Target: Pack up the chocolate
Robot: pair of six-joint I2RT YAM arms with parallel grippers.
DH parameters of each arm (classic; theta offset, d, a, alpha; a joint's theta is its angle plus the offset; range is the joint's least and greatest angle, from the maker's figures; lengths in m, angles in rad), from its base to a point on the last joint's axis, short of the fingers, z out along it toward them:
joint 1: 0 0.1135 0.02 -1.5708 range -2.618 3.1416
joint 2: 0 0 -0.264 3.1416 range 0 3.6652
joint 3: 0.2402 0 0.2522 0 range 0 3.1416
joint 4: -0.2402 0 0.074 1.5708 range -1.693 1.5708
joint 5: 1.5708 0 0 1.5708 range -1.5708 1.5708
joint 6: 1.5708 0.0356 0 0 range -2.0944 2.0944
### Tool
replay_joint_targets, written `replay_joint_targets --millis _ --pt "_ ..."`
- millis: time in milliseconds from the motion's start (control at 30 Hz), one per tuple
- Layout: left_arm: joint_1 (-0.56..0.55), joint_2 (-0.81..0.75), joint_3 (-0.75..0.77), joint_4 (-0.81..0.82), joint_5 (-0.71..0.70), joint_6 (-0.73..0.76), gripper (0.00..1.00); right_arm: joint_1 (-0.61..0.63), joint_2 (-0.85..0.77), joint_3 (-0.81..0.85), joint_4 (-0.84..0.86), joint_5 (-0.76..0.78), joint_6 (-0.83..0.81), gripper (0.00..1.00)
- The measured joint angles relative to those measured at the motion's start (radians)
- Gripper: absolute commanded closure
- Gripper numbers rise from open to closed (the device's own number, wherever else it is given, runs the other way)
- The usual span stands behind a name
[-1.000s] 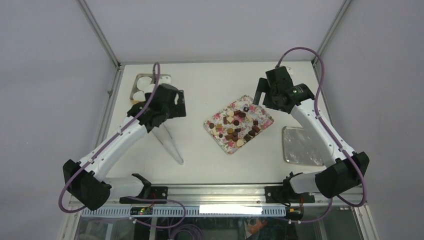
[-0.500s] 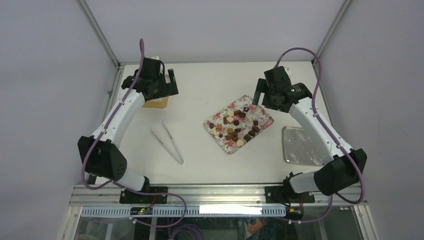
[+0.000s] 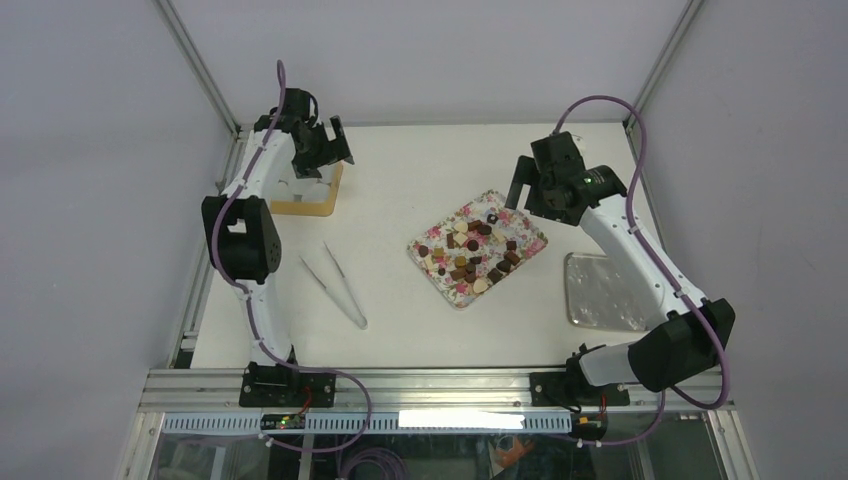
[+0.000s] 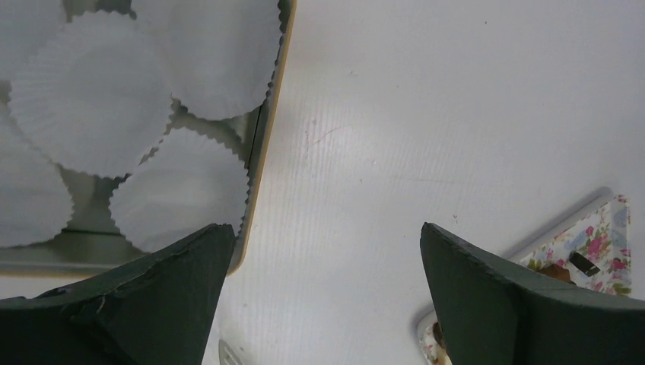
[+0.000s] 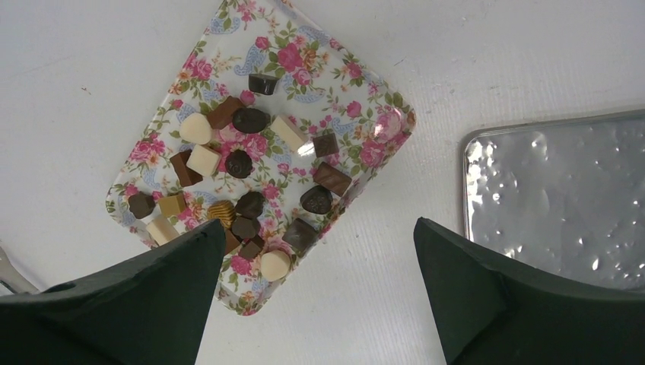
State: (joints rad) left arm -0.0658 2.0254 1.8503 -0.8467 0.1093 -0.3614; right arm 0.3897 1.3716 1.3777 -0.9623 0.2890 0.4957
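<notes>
The chocolate (image 5: 239,163) lies as many small pieces spread on the flowered tray (image 5: 304,38) in the middle of the bench (image 3: 400,170). The right end effector (image 5: 319,224) hangs by the tray's upper right end in the top view, wide open and holding nothing. The left end effector (image 4: 323,228) is at the upper left, beside the white paper cups (image 4: 91,106), wide open too and holding nothing.

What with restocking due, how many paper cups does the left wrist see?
5 paper cups: top-left corner, top centre, middle, left edge, bottom beside the tray rim. More may lie off-frame.
</notes>
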Motion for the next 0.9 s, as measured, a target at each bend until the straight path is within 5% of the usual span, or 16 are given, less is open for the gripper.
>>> replay_joint_targets --millis 267,900 --pt "0.000 0.159 0.156 -0.003 0.046 0.023 0.01 -0.003 -0.019 0.000 -0.007 -0.006 0.001 0.01" --pt "-0.032 0.215 0.160 -0.018 0.131 0.067 0.01 -0.013 -0.027 0.000 -0.031 -0.006 0.008 0.01"
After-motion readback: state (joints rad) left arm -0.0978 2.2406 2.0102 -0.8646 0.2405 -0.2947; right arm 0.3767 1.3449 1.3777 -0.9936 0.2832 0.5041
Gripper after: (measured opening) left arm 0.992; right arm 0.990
